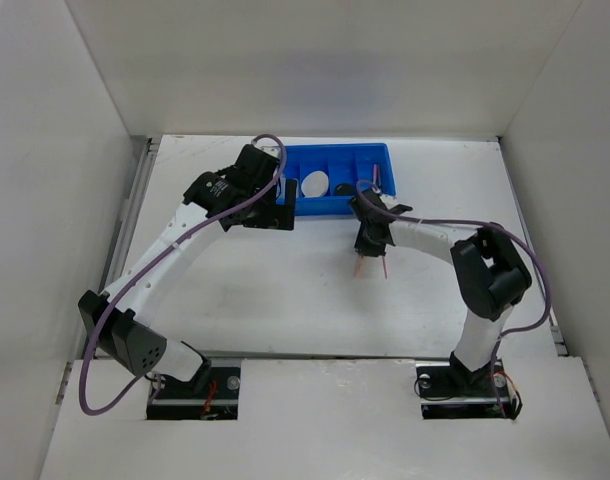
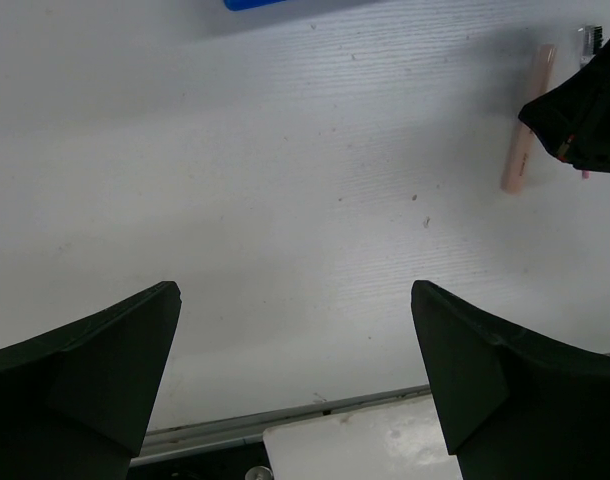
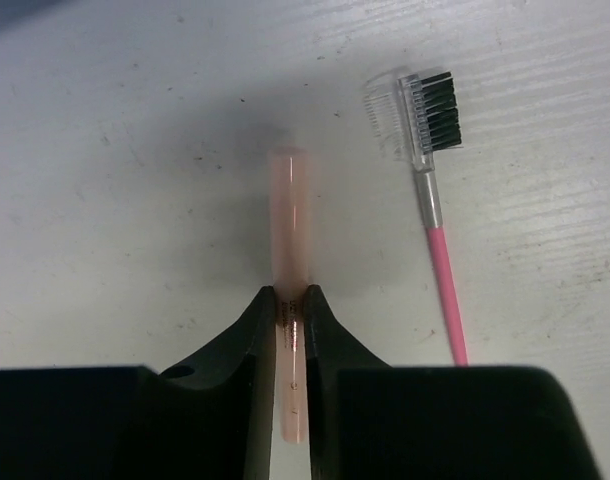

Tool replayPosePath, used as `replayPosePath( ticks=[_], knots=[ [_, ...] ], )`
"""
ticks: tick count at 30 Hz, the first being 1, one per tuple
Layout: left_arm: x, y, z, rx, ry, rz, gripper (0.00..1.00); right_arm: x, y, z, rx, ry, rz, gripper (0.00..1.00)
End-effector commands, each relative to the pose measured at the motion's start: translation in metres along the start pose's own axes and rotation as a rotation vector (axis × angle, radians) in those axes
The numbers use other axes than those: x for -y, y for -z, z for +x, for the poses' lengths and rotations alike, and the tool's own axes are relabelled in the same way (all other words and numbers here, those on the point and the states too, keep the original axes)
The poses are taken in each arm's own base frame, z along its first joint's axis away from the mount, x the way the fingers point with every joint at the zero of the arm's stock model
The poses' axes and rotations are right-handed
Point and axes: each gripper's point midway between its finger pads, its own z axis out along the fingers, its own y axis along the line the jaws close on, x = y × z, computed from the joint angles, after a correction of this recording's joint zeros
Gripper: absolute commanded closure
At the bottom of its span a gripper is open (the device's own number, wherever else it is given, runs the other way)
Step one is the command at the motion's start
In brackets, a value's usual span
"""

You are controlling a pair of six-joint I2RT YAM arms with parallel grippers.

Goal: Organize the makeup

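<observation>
My right gripper [image 3: 290, 300] is shut on a thin peach-pink pencil [image 3: 288, 215] that lies on the white table. In the top view the right gripper [image 1: 368, 246] stands just in front of the blue tray, with the pencil [image 1: 358, 268] sticking out toward me. A brow brush with a pink handle [image 3: 442, 270] and black bristles lies just right of the pencil. My left gripper [image 1: 275, 216] is open and empty at the tray's left front corner. In the left wrist view the left gripper [image 2: 295, 290] spans only bare table, with the pencil [image 2: 525, 125] at far right.
The blue divided tray [image 1: 345, 150] stands at the back centre and holds a round white puff [image 1: 314, 184] and a round dark compact [image 1: 342, 187]. White walls enclose the table on three sides. A metal rail [image 2: 285, 415] runs along the near edge.
</observation>
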Motion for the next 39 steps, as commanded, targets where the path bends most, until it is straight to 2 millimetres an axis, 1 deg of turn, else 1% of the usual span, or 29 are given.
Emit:
replayPosePath(
  ticks=[1,2,4,5,7,8,9,11,12,13,15,16,17,18,19,20,22,23,25,26,27,28,32,33,34,36,37,38,39],
  knots=[
    [-0.003,0.01,-0.009,0.044,0.002,0.002,0.0,-0.014,0.028,-0.026,0.099,0.029,0.0,0.88],
    [-0.003,0.01,-0.009,0.045,0.002,0.003,0.0,-0.023,0.048,-0.045,0.151,0.026,-0.033,0.89],
    [-0.003,0.01,-0.009,0.045,0.002,0.003,0.0,-0.022,0.069,-0.065,0.213,0.05,-0.027,0.89],
    [-0.003,0.01,-0.009,0.045,0.002,0.003,0.0,-0.028,0.084,-0.088,0.283,0.047,-0.022,0.89],
    [-0.004,0.01,-0.009,0.048,0.002,-0.006,0.0,-0.022,0.096,-0.114,0.337,0.08,0.021,0.89],
    [-0.004,0.01,-0.009,0.048,0.002,-0.006,0.0,-0.013,0.098,-0.133,0.383,0.069,0.073,0.89],
    [-0.004,0.01,-0.009,0.048,0.002,-0.006,0.0,-0.02,0.11,-0.158,0.437,0.054,0.065,0.89],
    [-0.006,0.01,-0.01,0.051,0.002,-0.015,0.0,-0.016,0.098,-0.179,0.452,0.084,0.121,0.89],
    [-0.006,0.013,-0.011,0.061,-0.005,-0.011,0.0,-0.017,0.108,-0.206,0.495,0.053,0.112,0.89],
    [-0.009,0.014,-0.01,0.057,-0.006,-0.024,0.0,-0.016,0.092,-0.211,0.477,0.063,0.138,0.89],
    [-0.011,0.013,-0.01,0.061,-0.006,-0.034,0.0,-0.015,0.083,-0.23,0.48,0.065,0.141,0.89],
    [-0.01,0.015,-0.013,0.069,-0.004,-0.031,0.0,-0.022,0.089,-0.247,0.514,0.04,0.123,0.89],
    [-0.011,0.016,-0.011,0.059,-0.006,-0.035,0.0,-0.019,0.067,-0.245,0.477,0.065,0.159,0.89],
    [-0.012,0.016,-0.011,0.063,-0.006,-0.043,0.0,-0.019,0.06,-0.249,0.467,0.062,0.161,0.88],
    [-0.013,0.019,-0.012,0.071,-0.013,-0.04,0.0,-0.025,0.063,-0.264,0.493,0.042,0.136,0.88],
    [-0.013,0.019,-0.012,0.071,-0.013,-0.04,0.0,-0.021,0.045,-0.262,0.468,0.046,0.161,0.88],
    [-0.014,0.019,-0.01,0.063,-0.015,-0.044,0.0,-0.022,0.036,-0.269,0.468,0.037,0.156,0.88],
    [-0.014,0.019,-0.01,0.063,-0.015,-0.044,0.0,-0.03,0.039,-0.276,0.48,0.04,0.13,0.8],
    [-0.014,0.019,-0.01,0.063,-0.015,-0.044,0.0,-0.034,0.028,-0.278,0.479,0.04,0.13,0.68],
    [-0.014,0.019,-0.01,0.063,-0.015,-0.044,0.0,-0.038,0.033,-0.285,0.498,0.031,0.118,0.6],
    [-0.014,0.019,-0.01,0.063,-0.015,-0.044,0.0,-0.037,0.032,-0.283,0.489,0.035,0.123,0.45],
    [-0.015,0.019,-0.008,0.054,-0.017,-0.047,0.0,-0.037,0.04,-0.286,0.5,0.03,0.116,0.4],
    [-0.015,0.019,-0.008,0.054,-0.017,-0.047,0.0,-0.027,0.072,-0.28,0.53,-0.001,0.092,0.42],
    [-0.016,0.019,-0.008,0.058,-0.017,-0.055,0.0,-0.014,0.054,-0.253,0.465,0.018,0.114,0.45],
    [-0.016,0.019,-0.008,0.058,-0.017,-0.055,0.0,-0.01,0.082,-0.252,0.494,0.004,0.076,0.5],
    [-0.016,0.019,-0.01,0.066,-0.015,-0.052,0.0,-0.006,0.085,-0.23,0.468,0.003,0.018,0.54],
    [-0.016,0.019,-0.01,0.066,-0.015,-0.052,0.0,0.011,0.065,-0.194,0.386,0.025,0.041,0.57],
    [-0.017,0.019,-0.011,0.069,-0.015,-0.061,0.0,0.011,0.083,-0.189,0.406,0.008,-0.015,0.59],
    [-0.017,0.016,-0.01,0.061,-0.017,-0.064,0.0,0.012,0.082,-0.173,0.376,0.018,-0.047,0.59]
  ],
)
